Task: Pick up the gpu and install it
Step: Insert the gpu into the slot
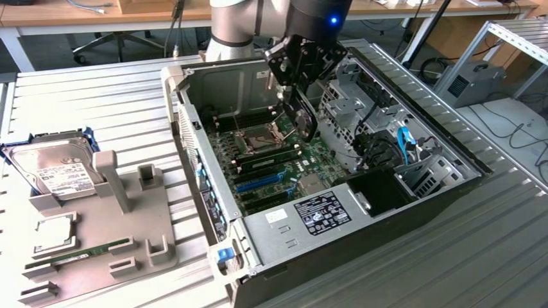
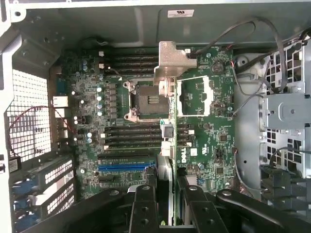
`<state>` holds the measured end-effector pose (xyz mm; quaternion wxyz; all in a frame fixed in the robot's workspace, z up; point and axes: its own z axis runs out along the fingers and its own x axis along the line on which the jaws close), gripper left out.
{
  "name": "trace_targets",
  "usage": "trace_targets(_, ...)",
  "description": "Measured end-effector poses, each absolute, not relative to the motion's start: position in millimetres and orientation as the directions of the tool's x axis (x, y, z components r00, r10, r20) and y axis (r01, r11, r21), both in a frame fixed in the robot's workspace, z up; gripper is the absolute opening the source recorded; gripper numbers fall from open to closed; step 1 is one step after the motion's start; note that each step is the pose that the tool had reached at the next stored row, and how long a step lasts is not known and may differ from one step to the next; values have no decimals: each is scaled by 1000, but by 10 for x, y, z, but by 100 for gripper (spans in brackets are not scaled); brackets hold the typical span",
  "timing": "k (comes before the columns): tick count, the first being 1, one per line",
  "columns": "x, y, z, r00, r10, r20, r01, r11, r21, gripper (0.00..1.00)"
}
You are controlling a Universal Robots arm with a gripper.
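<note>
Claw [image 1: 297, 96] [image 2: 166, 183], item one: we are finding it closed about halfway on the gpu [image 1: 302, 120] [image 2: 172, 63], its two black fingers [image 2: 145, 204] pressing the flat faces of the card from either side. Gpu, item two: we are seeing it hanging upright from the claw inside the open computer case [image 1: 230, 90], edge-on in the wrist view, with its silver end bracket pointing away from the wrist and the board running back between the fingers. It is hovering over the motherboard [image 1: 287, 168] [image 2: 209, 131], just beside the processor socket [image 1: 256, 138] [image 2: 148, 99] and apart from the blue slot [image 1: 258, 184] [image 2: 125, 166]; we are not able to tell whether its lower edge is touching the board. Arm [image 1: 233, 25], item three: it is reaching down into the case from the far side in the exterior view. Case, item four: it is lying on its side on the slatted counter [image 1: 86, 96], open face up. Remaining stock, on the exterior view's left and well apart from the case: a hard drive [image 1: 58, 172] is sitting at the far end of a grey holder [image 1: 115, 215], and a memory stick [image 1: 81, 252] is lying in a groove near the holder's near end.
</note>
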<state>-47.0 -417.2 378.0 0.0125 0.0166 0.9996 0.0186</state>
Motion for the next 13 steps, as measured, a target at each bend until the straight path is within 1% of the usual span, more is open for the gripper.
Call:
trace_targets(8, -456, -4172, 3780, -978, -206, -24, -207, 978, 38, 26)
trace_targets(13, -456, -4172, 3780, -975, -223, -24, -223, 974, 38, 26)
